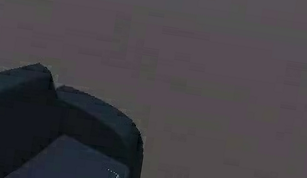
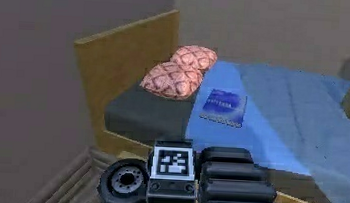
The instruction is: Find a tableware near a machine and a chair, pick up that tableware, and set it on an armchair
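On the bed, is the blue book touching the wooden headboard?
Apart. In the arm side view, two pillows lie between the blue book and the wooden headboard, so a clear gap separates them.

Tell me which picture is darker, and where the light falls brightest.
Forward view: darker, with a dim, evenly lit wall and a dark blue armchair that shows little shading. Arm side view: brighter, with the light strongest on the bed's blue cover and the pink pillows.
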